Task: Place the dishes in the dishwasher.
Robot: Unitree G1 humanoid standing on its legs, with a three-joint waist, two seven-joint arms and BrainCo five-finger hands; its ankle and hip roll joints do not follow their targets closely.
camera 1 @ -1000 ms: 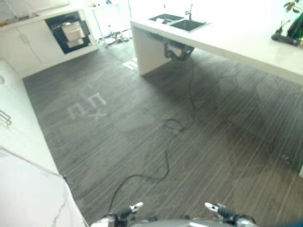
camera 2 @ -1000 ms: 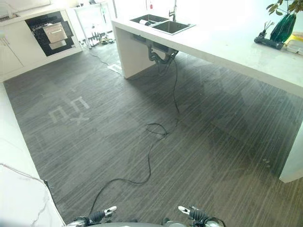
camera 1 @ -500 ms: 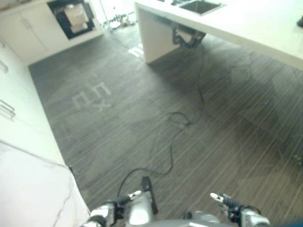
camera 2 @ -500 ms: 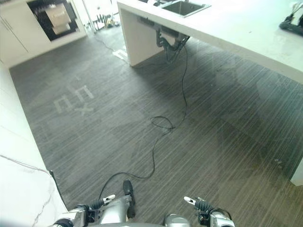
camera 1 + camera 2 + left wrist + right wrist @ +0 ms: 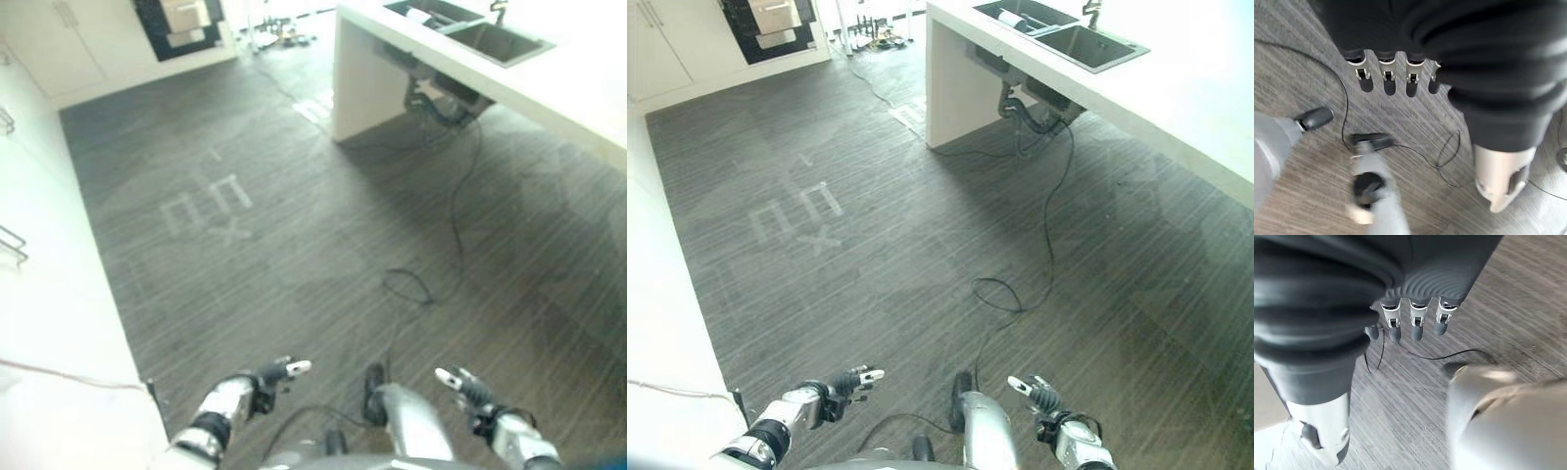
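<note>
Both my hands hang low over the dark striped floor and hold nothing. My left hand (image 5: pixel 271 373) shows at the lower left, fingers straight (image 5: pixel 1385 74). My right hand (image 5: pixel 458 385) shows at the lower right, fingers relaxed (image 5: pixel 1417 319). Far ahead, a dark appliance (image 5: pixel 184 20) with a pale cloth hanging on its front sits in the cabinet row. A double sink (image 5: pixel 1063 34) is set in the white island, and a small white thing (image 5: pixel 1012 18) lies in its far basin.
A white counter (image 5: pixel 49 323) with drawer handles (image 5: pixel 10 245) runs along my left. The white island (image 5: pixel 1176 98) stands at the right, with pipes under the sink. Grey tape marks (image 5: pixel 208 204) lie on the floor ahead.
The camera has moved: the island and sink have slid right in the picture and the floor marks sit more central. Both hands now show higher and further out.
</note>
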